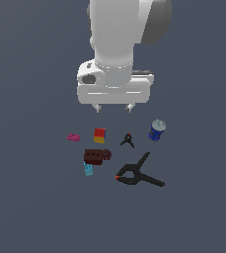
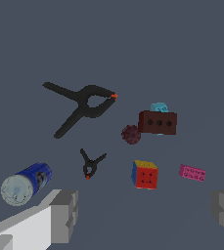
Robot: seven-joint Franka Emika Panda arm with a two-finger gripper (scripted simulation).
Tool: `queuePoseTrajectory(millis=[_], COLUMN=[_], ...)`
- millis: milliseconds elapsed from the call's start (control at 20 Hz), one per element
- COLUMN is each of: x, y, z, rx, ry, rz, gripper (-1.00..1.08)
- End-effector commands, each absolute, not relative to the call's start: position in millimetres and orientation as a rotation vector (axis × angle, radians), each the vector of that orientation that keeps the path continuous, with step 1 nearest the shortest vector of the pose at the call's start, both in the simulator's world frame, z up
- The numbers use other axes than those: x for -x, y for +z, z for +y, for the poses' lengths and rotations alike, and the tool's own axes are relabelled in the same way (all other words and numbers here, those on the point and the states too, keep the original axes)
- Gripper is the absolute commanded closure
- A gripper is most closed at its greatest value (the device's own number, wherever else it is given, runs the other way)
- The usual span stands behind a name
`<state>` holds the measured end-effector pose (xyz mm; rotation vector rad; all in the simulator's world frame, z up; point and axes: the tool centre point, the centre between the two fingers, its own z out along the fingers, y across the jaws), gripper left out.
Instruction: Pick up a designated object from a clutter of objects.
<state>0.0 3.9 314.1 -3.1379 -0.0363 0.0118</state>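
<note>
Blue can (image 1: 157,130) stands upright at the exterior view's right, apart from the 2 clamps and bricks. Gripper (image 1: 114,107) hovers above, jaws spread, empty. Likely light, rigid, slick; grip mid-body across the curved wall.

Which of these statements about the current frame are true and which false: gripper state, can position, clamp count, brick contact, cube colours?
1. The gripper is open and holds nothing. True.
2. The blue can lies between the gripper's fingers. False: it stands apart on the floor, toward the exterior view's right of the gripper.
3. Two black spring clamps are present, a large spring clamp and a tiny spring clamp. True.
4. The pink brick is stacked on the dark red brick. False: it lies alone, toward the exterior view's left of the multicolour cube.
5. The cyan brick sits right next to the dark red brick. True.
</note>
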Motion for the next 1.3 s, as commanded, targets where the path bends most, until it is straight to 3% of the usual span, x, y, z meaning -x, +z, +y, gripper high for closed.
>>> queuePoseTrajectory(millis=[0, 850, 1250], x=[0, 1, 6], y=[314, 294, 262], z=[4, 18, 58], rx=[3.138, 3.14, 3.148], ry=[0.012, 0.029, 0.025], rz=[-0.036, -0.102, -0.164], gripper=[-0.92, -0.92, -0.92])
